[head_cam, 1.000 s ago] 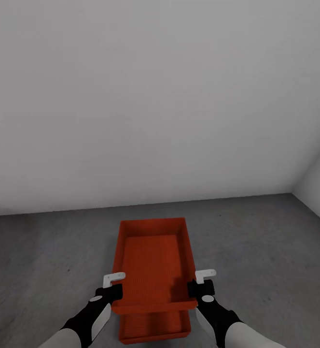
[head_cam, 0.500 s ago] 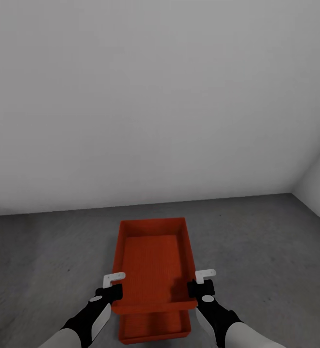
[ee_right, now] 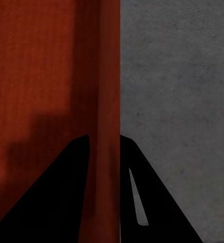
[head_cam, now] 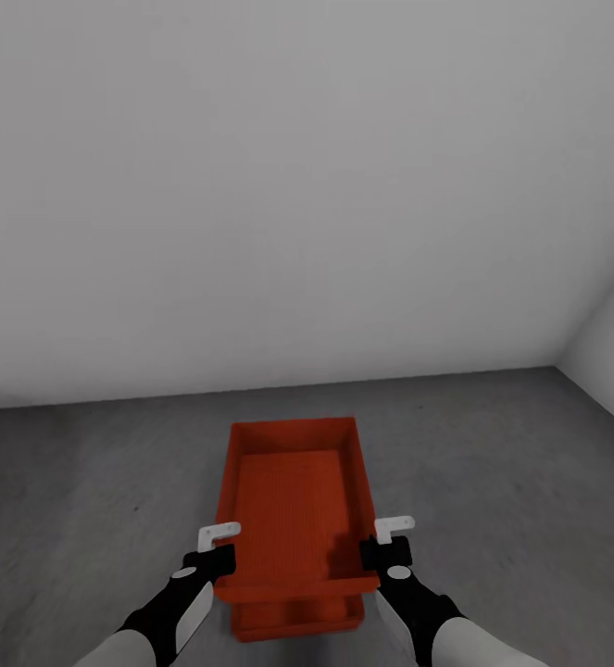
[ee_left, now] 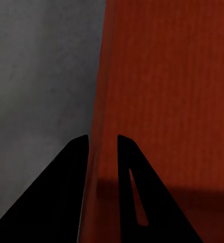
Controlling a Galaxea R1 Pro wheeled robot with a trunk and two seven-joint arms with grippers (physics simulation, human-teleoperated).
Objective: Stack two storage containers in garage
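Note:
I hold one orange-red storage container [head_cam: 293, 496] level above the dark concrete floor [head_cam: 93, 500] of the garage. My left gripper [head_cam: 216, 554] is shut on its left wall and my right gripper [head_cam: 382, 551] is shut on its right wall. In the left wrist view the thin wall [ee_left: 98, 121] runs between the two dark fingers of the left gripper [ee_left: 102, 140]. The right wrist view shows the other wall [ee_right: 108, 101] clamped in the right gripper [ee_right: 104, 139]. The second container [head_cam: 293, 619] sits on the floor under the held one, with only its near end showing.
A plain white-grey wall [head_cam: 297, 185] rises just beyond the containers. A second wall [head_cam: 612, 343] meets it in a corner at the right. Bare concrete floor stretches to both sides of the containers.
Less of the lower container's near end shows below the held one than a second ago. The picture of floor and wall has shifted slightly. Both grippers keep their hold.

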